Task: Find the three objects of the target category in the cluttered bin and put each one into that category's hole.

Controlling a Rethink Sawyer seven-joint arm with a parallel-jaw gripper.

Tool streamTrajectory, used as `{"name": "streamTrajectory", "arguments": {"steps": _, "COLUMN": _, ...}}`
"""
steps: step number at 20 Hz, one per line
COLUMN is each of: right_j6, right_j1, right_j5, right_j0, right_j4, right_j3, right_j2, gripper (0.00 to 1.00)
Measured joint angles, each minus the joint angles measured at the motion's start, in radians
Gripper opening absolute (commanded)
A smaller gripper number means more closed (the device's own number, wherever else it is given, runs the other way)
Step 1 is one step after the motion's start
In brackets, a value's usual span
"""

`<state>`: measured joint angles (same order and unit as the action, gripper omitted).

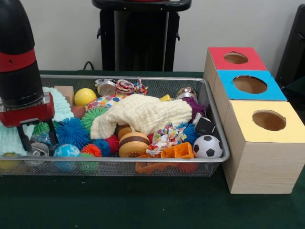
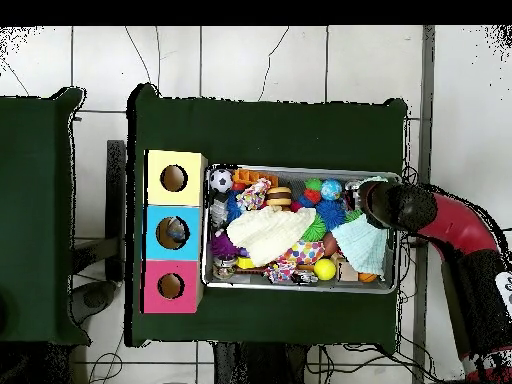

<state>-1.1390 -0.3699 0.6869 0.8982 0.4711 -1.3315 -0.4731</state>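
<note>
The bin (image 1: 220, 141) is a silver wire-mesh basket full of toys; in the overhead view its rim (image 2: 300, 290) lies right of the three boxes. My gripper (image 1: 38, 142) hangs low over the bin's left end in the front view, fingers apart and holding nothing. A small silver can (image 1: 38, 150) lies just below and between the fingers. The wooden boxes have round holes in red (image 1: 237, 58), blue (image 1: 249, 84) and yellow (image 1: 268, 120) tops. In the overhead view the arm's end (image 2: 385, 203) covers the bin's right end and hides the fingers.
A cream cloth (image 1: 143, 114) lies over the middle of the pile. Around it are a soccer ball (image 1: 207, 146), a burger toy (image 1: 134, 144), a yellow ball (image 1: 85, 96), a blue spiky ball (image 1: 71, 131), a globe ball (image 1: 66, 151) and a mint knitted cloth (image 1: 58, 104).
</note>
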Motion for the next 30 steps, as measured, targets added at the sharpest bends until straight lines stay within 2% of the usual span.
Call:
{"name": "streamTrajectory", "arguments": {"steps": 10, "right_j6": 0.000, "right_j1": 0.026, "right_j5": 0.000, "right_j0": -0.045, "right_j4": -0.048, "right_j3": 0.054, "right_j2": 0.034, "gripper": 1.00}}
{"name": "streamTrajectory", "arguments": {"steps": 23, "right_j6": 0.000, "right_j1": 0.023, "right_j5": 0.000, "right_j0": -0.055, "right_j4": -0.088, "right_j3": 0.056, "right_j2": 0.064, "gripper": 1.00}}
{"name": "streamTrajectory", "arguments": {"steps": 30, "right_j6": 0.000, "right_j1": -0.002, "right_j5": 0.023, "right_j0": -0.064, "right_j4": -0.117, "right_j3": 0.053, "right_j2": 0.086, "gripper": 1.00}}
